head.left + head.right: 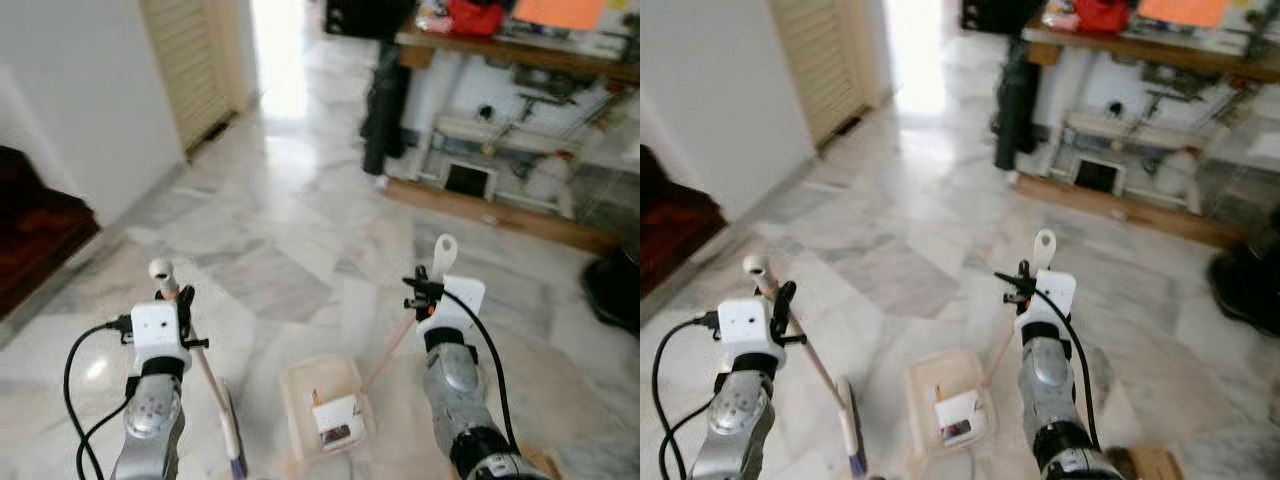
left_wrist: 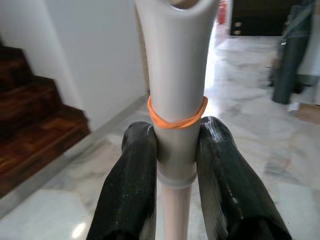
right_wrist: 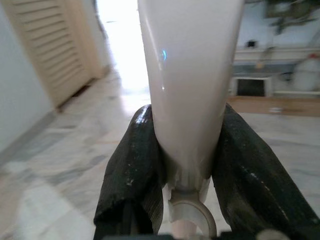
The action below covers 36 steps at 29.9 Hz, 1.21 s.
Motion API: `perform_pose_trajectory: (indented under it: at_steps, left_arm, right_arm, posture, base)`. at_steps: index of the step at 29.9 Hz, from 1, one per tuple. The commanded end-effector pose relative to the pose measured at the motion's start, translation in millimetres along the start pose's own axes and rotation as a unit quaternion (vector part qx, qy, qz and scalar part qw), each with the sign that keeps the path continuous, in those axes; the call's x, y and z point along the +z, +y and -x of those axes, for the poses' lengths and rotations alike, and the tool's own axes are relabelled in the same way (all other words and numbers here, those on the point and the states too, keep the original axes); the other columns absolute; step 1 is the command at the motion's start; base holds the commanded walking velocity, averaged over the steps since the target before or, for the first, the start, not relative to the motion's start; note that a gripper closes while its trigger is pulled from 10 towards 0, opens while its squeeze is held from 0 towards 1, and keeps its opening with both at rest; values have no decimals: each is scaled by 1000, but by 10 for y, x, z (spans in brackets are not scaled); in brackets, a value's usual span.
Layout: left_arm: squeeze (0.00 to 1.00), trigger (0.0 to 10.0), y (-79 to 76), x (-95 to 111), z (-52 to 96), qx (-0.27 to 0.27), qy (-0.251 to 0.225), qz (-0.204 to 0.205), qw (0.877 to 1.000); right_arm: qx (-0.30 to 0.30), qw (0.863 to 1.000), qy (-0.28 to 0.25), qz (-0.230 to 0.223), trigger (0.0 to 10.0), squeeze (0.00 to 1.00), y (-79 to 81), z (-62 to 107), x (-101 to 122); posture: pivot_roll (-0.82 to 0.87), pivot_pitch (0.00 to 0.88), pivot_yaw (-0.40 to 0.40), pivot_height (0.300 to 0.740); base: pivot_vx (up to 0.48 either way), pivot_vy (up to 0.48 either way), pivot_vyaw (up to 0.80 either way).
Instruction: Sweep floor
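My left gripper is shut on the white handle of a broom, just below an orange rubber band. The broom's stick slants down to its head on the marble floor. My right gripper is shut on the white handle of a cream dustpan. The dustpan rests on the floor between my arms, with a few scraps of paper inside. In both wrist views the black fingers press against each handle's sides.
Dark wooden stairs rise at the left beside a white wall. A louvred door and a bright doorway lie ahead. A cluttered table, a dark bag and low shelves stand at the back right. Open marble floor lies ahead.
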<state>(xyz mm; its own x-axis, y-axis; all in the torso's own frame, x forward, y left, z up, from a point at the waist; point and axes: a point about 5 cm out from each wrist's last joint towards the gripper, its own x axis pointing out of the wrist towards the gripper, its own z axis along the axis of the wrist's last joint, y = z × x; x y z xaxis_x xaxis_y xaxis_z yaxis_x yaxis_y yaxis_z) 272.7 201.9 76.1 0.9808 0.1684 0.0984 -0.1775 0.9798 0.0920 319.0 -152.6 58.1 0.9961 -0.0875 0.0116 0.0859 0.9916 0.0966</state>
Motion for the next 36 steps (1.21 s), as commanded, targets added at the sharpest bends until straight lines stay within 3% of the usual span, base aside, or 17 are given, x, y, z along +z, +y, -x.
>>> perform_pose_trajectory:
  at_steps: [1,20,27,36]
  left_arm:
    - [0,10000,-12,51,-19,-3,-14,-2,1000]
    - [0,10000,-13,67,-33,-1,-13,0,1000]
    - [0,10000,-25,67,-32,-4,-11,6,1000]
    - [0,10000,-36,73,-27,-6,-11,7,1000]
  right_arm:
    - [-5,1000,-24,-7,10000,0,-16,-41,98]
    - [-2,1000,-21,-11,10000,0,3,-51,103]
    - [-1,1000,-12,-21,10000,0,9,-53,83]
    - [2,1000,-11,-9,10000,0,11,-53,85]
  posture:
    - [95,56,-24,740]
    - [99,88,-22,740]
    - [99,97,-23,740]
    - [100,104,-27,740]
  base:
    - [0,0,800]
    - [0,0,800]
    - [0,0,0]
    - [0,336,0]
